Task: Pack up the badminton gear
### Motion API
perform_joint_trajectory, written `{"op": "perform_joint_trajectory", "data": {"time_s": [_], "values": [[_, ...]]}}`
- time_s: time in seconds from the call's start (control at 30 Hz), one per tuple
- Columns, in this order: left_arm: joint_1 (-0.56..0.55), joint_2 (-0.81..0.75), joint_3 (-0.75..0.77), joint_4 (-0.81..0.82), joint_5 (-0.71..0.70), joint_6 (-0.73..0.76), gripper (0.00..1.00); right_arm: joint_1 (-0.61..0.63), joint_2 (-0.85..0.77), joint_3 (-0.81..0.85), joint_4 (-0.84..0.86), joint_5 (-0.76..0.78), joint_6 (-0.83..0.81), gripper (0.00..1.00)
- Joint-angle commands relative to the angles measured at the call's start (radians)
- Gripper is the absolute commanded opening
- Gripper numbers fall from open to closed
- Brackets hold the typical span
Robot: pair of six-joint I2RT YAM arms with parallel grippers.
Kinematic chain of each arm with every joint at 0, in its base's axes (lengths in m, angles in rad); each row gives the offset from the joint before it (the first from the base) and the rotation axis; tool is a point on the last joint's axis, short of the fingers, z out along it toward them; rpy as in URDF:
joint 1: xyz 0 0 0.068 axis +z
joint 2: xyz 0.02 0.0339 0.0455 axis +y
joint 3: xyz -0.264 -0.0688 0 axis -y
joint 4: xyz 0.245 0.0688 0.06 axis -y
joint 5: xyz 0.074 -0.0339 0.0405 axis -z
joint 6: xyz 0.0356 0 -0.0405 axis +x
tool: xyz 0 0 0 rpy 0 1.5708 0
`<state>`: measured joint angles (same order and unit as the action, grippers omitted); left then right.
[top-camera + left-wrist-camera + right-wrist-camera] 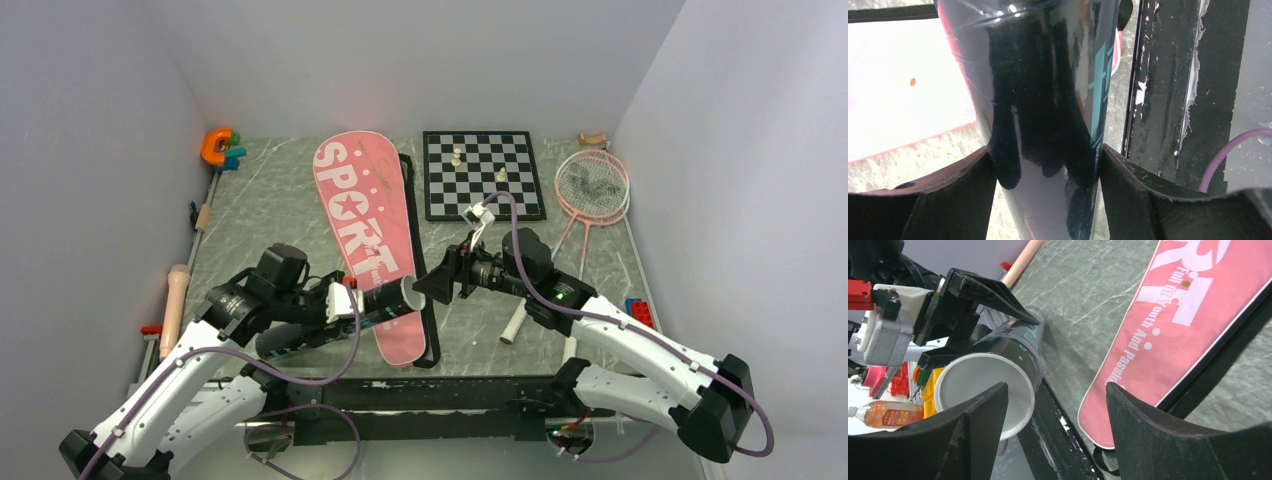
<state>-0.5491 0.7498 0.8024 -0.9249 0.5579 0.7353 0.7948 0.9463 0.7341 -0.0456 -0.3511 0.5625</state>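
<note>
Tube: left hand [345,300] is pinching the long black tube [385,298] around its body, over the near end of the pink bag [358,205].
Axis: tube is running left to right, open white mouth facing the right hand [428,284].
Right hand: fingers are standing spread, empty, just beside that mouth.
Rackets [592,185]: lying far right on the tabletop, nearer the right arm.

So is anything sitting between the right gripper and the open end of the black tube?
Nothing visible. The right gripper is open and empty, facing the black tube and its white mouth across a bare gap. The left gripper clamps the tube farther back.
</note>
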Motion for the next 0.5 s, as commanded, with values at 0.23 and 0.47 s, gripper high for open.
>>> {"op": "perform_joint_trajectory", "data": {"time_s": [0.23,0.47], "values": [[-0.004,-0.025,0.044,0.099,0.081,-0.014,0.29,0.091,0.083,0.034,0.054,0.069,0.008,0.74],[-0.005,-0.027,0.039,0.114,0.077,-0.026,0.29,0.119,0.023,0.019,0.007,0.082,0.008,0.76]]}}
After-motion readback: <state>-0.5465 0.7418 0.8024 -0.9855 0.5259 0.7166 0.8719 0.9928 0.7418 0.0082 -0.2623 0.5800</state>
